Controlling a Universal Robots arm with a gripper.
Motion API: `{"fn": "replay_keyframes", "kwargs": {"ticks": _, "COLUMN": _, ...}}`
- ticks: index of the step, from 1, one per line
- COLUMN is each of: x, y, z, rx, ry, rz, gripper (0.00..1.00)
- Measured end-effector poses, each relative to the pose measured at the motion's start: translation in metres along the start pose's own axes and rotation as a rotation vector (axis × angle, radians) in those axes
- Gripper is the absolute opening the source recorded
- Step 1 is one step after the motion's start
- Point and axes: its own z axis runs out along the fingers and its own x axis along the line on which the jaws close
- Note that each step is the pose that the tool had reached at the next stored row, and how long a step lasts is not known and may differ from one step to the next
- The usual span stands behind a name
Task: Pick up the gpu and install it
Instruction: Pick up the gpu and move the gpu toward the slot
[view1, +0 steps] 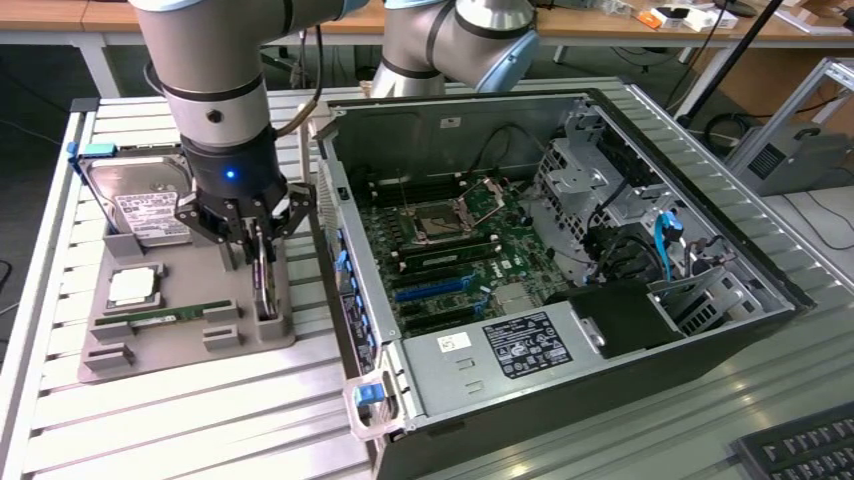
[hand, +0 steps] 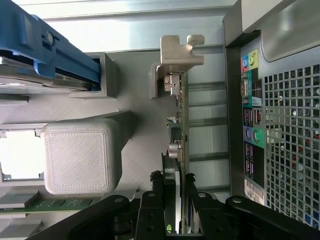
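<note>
The gpu (view1: 268, 288) stands on edge in a slot at the right end of the grey holder tray (view1: 174, 352), just beside the open computer case (view1: 561, 250). My gripper (view1: 259, 248) has come straight down onto the card's top edge. In the wrist view the gpu (hand: 182, 120) runs edge-on, green board and small components showing, with its silver bracket (hand: 178, 54) at the far end. The black fingers (hand: 156, 187) press against both faces of the card, so my gripper (hand: 173, 181) is shut on it. The card's lower edge still sits in the holder.
On the tray lie a silver hard drive (view1: 136, 205) with blue handles, a CPU (view1: 134, 287) and a RAM stick (view1: 167, 317). The case's motherboard shows blue expansion slots (view1: 434, 290). The case's rear port panel (hand: 251, 125) is very close to the card.
</note>
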Motion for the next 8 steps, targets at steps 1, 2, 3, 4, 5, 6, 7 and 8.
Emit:
{"fn": "replay_keyframes", "kwargs": {"ticks": 1, "x": 0.0, "y": 0.0, "z": -0.0003, "rx": 0.0001, "ry": 0.0001, "rz": 0.0, "gripper": 0.27}}
{"fn": "replay_keyframes", "kwargs": {"ticks": 2, "x": 0.0, "y": 0.0, "z": -0.0006, "rx": 0.0002, "ry": 0.0003, "rz": 0.0, "gripper": 0.27}}
{"fn": "replay_keyframes", "kwargs": {"ticks": 3, "x": 0.0, "y": 0.0, "z": -0.0006, "rx": 0.0, "ry": 0.0, "rz": 0.0, "gripper": 0.27}}
{"fn": "replay_keyframes", "kwargs": {"ticks": 4, "x": 0.0, "y": 0.0, "z": -0.0009, "rx": 0.0, "ry": 0.0, "rz": 0.0, "gripper": 0.27}}
{"fn": "replay_keyframes", "kwargs": {"ticks": 5, "x": 0.0, "y": 0.0, "z": -0.0011, "rx": 0.0, "ry": 0.0, "rz": 0.0, "gripper": 0.27}}
{"fn": "replay_keyframes", "kwargs": {"ticks": 6, "x": 0.0, "y": 0.0, "z": -0.0013, "rx": 0.0, "ry": 0.0, "rz": 0.0, "gripper": 0.27}}
{"fn": "replay_keyframes", "kwargs": {"ticks": 7, "x": 0.0, "y": 0.0, "z": -0.0014, "rx": -0.0001, "ry": 0.0, "rz": 0.0, "gripper": 0.27}}
{"fn": "replay_keyframes", "kwargs": {"ticks": 8, "x": 0.0, "y": 0.0, "z": -0.0015, "rx": -0.0001, "ry": -0.0001, "rz": 0.0, "gripper": 0.27}}
